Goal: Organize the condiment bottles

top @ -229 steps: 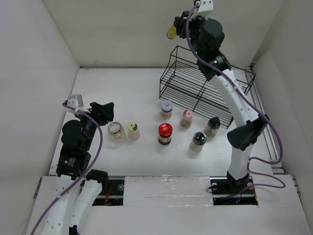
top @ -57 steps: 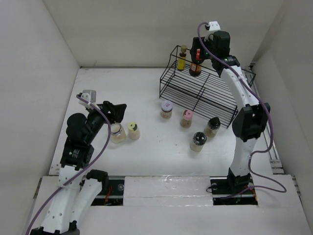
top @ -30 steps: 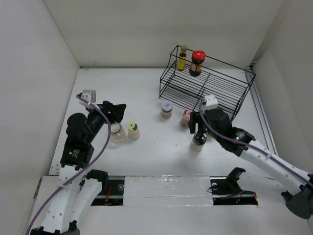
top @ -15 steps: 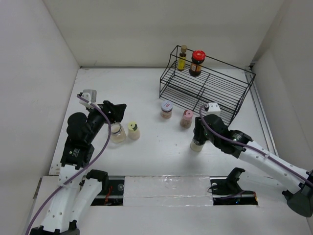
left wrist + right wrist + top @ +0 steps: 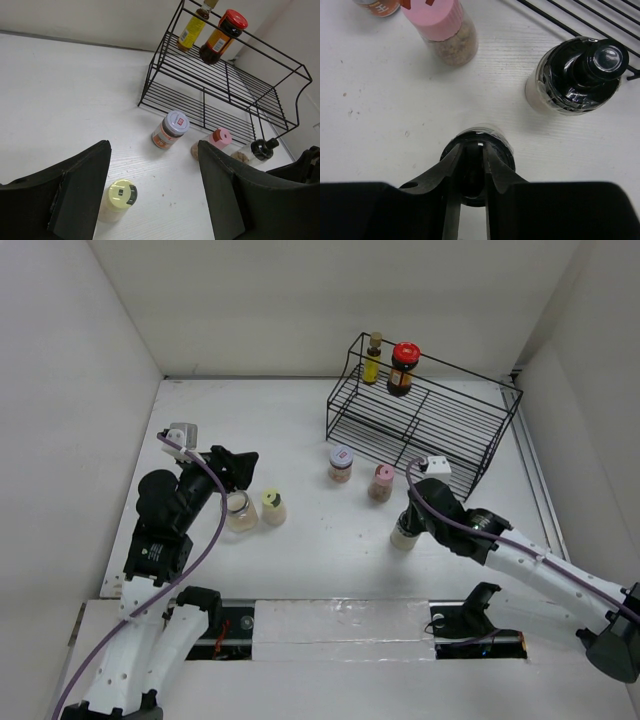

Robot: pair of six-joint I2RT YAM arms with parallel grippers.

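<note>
My right gripper [image 5: 409, 516] is shut on the top of a black-capped bottle [image 5: 402, 536], which stands on the table; in the right wrist view its jaws [image 5: 471, 152] pinch the knob of the black cap [image 5: 506, 146]. A second black-capped bottle [image 5: 577, 75] and a pink-capped bottle [image 5: 445, 30] stand just beyond. My left gripper [image 5: 236, 466] is open and empty above a clear jar [image 5: 240, 511] and a pale-yellow-capped bottle [image 5: 272, 505]. A bluish-white-capped jar [image 5: 341, 463] stands mid-table. A yellow bottle [image 5: 372, 358] and a red-capped bottle [image 5: 402, 368] stand on the rack's top shelf.
The black wire rack [image 5: 440, 430] stands at the back right, close behind the pink-capped bottle [image 5: 381, 481]. White walls enclose the table on the left, back and right. In the left wrist view the rack [image 5: 220, 85] fills the upper right.
My right arm left the red-capped bottle on the rack's top shelf, came down to the black-capped bottle and closed on its cap. My left arm has stayed still lately.
</note>
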